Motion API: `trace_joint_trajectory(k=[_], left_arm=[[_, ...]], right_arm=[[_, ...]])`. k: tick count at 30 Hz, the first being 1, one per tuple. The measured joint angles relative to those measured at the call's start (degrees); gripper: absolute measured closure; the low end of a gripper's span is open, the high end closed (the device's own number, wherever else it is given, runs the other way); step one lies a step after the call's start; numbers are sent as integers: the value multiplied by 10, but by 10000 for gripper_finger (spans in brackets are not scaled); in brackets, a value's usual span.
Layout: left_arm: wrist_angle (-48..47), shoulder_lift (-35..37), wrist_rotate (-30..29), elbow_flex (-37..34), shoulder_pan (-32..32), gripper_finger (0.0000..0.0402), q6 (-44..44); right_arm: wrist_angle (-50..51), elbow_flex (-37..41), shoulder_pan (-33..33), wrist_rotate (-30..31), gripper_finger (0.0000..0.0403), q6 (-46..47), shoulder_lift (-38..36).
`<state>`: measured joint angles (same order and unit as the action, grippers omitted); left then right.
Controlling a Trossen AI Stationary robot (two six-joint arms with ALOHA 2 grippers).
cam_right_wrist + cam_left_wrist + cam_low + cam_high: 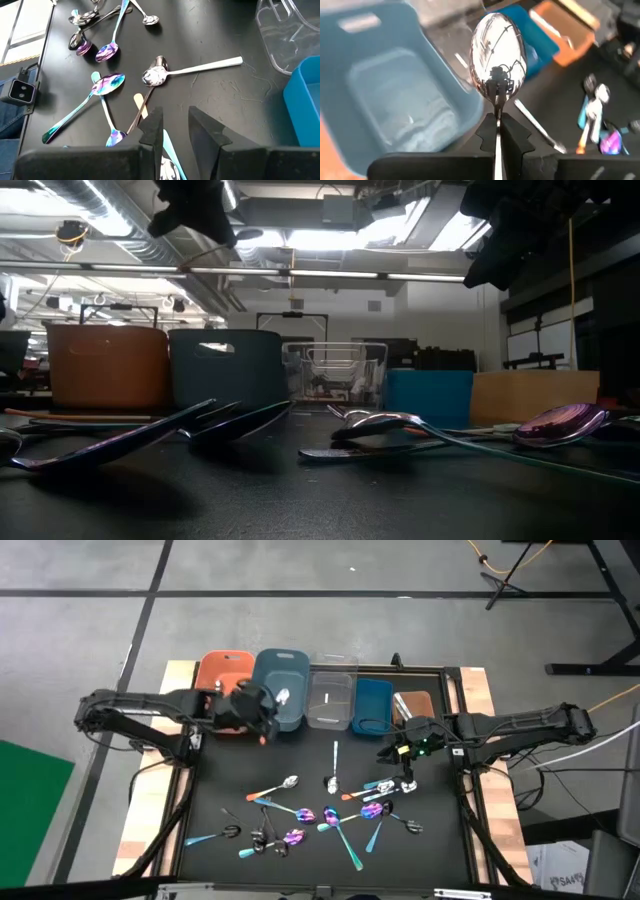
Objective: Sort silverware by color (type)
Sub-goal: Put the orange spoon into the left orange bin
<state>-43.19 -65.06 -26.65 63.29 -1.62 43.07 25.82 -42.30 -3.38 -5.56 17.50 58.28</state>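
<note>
Left gripper (497,131): we see its fingers pinching the handle of a shiny silver spoon (498,52), bowl up, over the grey-blue bin (281,686).
Right gripper (174,131): we find its fingers parted, well above the black mat (310,772), nothing between them.
Silverware (330,815): we count most pieces scattered on the mat's near half.
Bins: in a row at the far edge, orange (222,673) to brown (414,705).

The silver spoon (498,52) is polished metal, shiny like a mirror. The grey-blue bin (395,95) is smooth plastic. The counter (220,105) is matt black.
</note>
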Motion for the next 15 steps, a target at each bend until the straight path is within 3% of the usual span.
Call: trace_joint_trajectory(k=[8,15], left_arm=[[-27,53,-13,0,-111,401,-48],[-124,70,-15,0,-233,401,-63]], right_arm=[[0,0,0,0,322,0,0],[0,0,0,0,322,0,0]])
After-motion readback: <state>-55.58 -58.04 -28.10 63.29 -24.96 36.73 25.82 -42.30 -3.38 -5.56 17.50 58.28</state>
